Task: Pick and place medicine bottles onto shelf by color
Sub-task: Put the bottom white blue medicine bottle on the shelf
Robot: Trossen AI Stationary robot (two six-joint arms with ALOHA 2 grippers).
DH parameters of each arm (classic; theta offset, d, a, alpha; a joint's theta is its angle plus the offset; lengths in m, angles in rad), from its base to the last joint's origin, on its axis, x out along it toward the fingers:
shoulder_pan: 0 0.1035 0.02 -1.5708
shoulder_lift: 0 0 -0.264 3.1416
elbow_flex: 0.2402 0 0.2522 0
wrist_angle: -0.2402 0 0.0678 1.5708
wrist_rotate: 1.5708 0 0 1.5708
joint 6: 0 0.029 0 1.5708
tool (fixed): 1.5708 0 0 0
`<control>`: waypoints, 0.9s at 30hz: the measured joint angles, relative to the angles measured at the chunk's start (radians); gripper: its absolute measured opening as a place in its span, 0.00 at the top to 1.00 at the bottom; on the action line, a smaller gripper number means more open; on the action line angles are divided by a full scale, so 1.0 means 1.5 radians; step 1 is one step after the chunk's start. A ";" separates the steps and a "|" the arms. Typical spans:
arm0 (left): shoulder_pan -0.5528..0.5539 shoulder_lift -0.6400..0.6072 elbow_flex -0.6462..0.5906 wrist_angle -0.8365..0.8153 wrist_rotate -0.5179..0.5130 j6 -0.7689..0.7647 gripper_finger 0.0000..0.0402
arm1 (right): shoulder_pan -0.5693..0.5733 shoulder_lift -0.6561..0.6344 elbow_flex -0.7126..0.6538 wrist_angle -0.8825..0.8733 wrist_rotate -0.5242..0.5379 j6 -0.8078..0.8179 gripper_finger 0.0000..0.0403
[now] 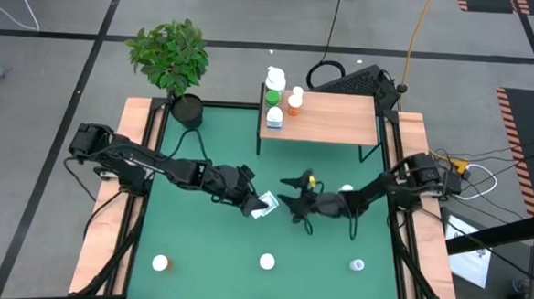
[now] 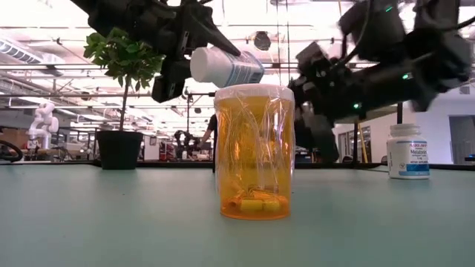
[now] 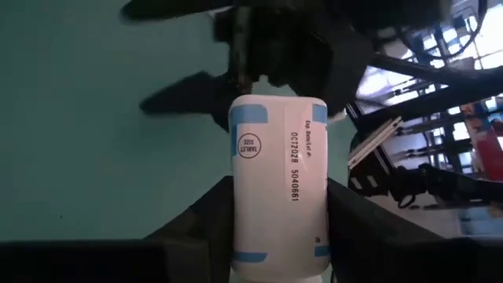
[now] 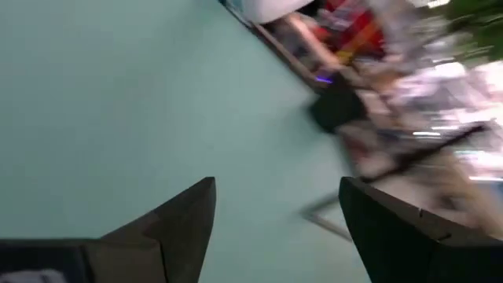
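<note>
Clearly "OCT2028 5040661" on the white bottle [image 3: 279, 189] clamped in the left pincer [image 3: 275, 228] — right pincer [image 4: 275, 228] apart, empty.

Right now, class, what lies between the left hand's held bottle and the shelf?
In the high view, only bare green mat separates the white bottle in the left hand from the shelf.

Grey floor [image 1: 51, 83] with dark seam lines surrounds the table; hazard-striped black mat [image 1: 530, 113] at right of the high view, cables [image 1: 419, 38] trailing at top. Potted plant [image 1: 173, 58] sits upper left. Low view: bright open hall, ceiling lights [image 2: 44, 22] glaring, white robot figure [image 2: 42, 119] far left.
</note>
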 joint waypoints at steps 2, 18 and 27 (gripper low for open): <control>0.007 0.000 0.000 -0.003 -0.002 0.002 0.62 | 0.036 0.000 0.000 0.028 0.108 -0.061 0.36; 0.055 0.000 0.000 0.108 0.000 0.011 0.61 | 0.127 0.000 0.069 0.128 0.287 -0.522 0.37; 0.056 0.000 0.000 0.148 0.004 -0.041 0.57 | 0.125 0.000 0.098 0.195 0.287 -0.631 0.37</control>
